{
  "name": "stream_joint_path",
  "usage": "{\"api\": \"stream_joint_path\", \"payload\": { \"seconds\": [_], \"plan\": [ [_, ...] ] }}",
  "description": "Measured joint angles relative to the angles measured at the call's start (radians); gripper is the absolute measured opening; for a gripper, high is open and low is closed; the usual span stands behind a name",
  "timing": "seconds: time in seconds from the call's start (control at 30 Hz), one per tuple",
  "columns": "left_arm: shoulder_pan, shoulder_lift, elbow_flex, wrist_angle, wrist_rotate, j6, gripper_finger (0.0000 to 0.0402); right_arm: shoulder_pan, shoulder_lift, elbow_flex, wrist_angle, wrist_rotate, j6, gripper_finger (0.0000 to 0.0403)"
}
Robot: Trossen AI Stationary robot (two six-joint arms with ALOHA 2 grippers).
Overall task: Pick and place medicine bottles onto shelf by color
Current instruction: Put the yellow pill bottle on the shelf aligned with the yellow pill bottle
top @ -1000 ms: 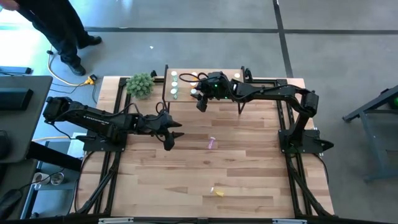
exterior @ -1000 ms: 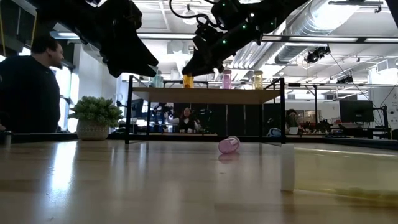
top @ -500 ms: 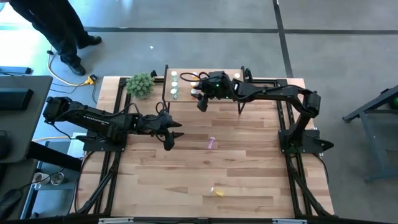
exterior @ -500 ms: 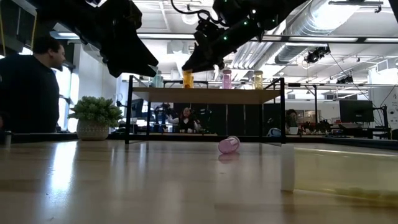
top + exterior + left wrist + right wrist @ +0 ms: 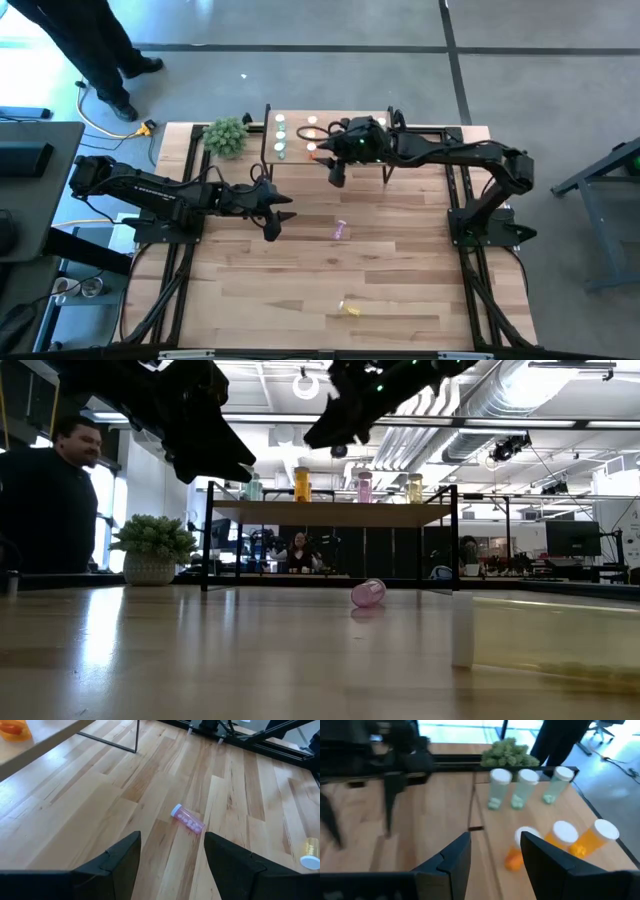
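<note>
On the small raised light-wood shelf with thin black legs, at the far edge of the wooden counter, the right wrist view shows three translucent green pill bottles with white caps standing upright in a row and three orange pill bottles with white caps beside them; the low view also shows one pink bottle and one yellow bottle upright on the board. One pink pill bottle lies on its side on the counter near the middle, and one yellow pill bottle lies on its side nearer the front edge. The right hand hangs above the shelf's front edge, fingers apart with nothing between them. The left hand hovers over the counter to the left of the fallen pink bottle, fingers spread and empty. One green bushy plant sits left of the shelf. One person stands beyond the counter.
</note>
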Motion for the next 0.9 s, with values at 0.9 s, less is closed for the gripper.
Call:
{"api": "stream_joint_path", "payload": {
  "seconds": [0.9],
  "plan": [
    [0.000, 0.000, 0.000, -0.023, -0.004, 0.034, 0.0207, 0.352, -0.200, 0.000, -0.612, -0.001, 0.394, 0.0163]
  ]
}}
